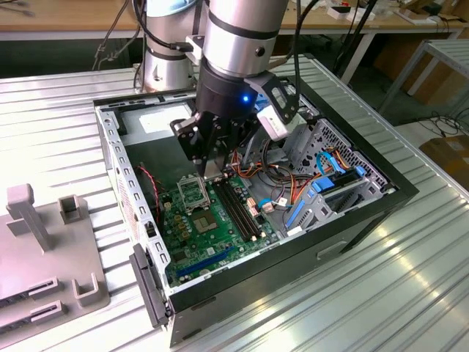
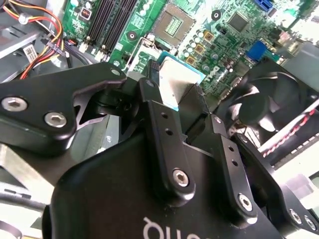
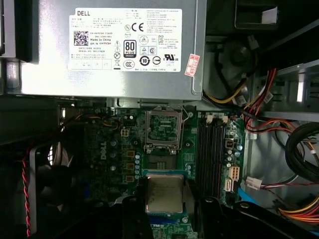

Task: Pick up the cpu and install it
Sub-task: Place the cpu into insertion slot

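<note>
The cpu [image 3: 164,191], a small square chip with a silver-grey top, hangs just above the green motherboard [image 3: 109,149], and my gripper [image 3: 167,203] is shut on its two opposite edges. In the second wrist view the cpu [image 2: 172,74] sits between the black fingers [image 2: 149,87] of the gripper [image 2: 174,93]. The open socket frame [image 3: 162,127] lies a short way beyond the chip, with nothing in it. In the exterior view the gripper [image 1: 212,167] reaches down into the open computer case [image 1: 293,242], just behind the socket [image 1: 192,194].
A grey power supply [image 3: 109,50] fills the case's end past the socket. Black memory slots [image 3: 212,152] run beside the socket. Coloured cables [image 1: 322,172] and a drive cage crowd the exterior view's right. A black fan [image 2: 269,107] sits close by. A grey fixture [image 1: 44,249] stands outside the case.
</note>
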{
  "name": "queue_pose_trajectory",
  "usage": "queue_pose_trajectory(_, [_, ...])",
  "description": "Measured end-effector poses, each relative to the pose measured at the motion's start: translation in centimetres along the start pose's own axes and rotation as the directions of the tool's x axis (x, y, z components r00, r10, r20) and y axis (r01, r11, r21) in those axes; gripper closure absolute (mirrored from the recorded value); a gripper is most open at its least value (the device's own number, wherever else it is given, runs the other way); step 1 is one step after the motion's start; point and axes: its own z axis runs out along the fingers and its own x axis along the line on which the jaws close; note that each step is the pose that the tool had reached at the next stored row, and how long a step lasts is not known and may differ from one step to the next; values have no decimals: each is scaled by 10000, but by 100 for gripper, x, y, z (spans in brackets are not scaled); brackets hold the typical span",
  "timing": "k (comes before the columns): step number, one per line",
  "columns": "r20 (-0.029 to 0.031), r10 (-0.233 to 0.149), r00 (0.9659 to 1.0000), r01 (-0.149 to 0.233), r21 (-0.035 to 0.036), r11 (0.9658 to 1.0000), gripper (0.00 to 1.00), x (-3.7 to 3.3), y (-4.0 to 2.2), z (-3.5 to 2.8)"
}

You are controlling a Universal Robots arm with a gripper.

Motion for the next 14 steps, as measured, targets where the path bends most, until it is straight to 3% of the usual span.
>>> queue_pose_trajectory(11, [-1,30,10000,-30,-1,10000,59,-7,4,216])
queue_pose_trajectory(14, [0,32,10000,-32,-2,10000,59,-9,-22,286])
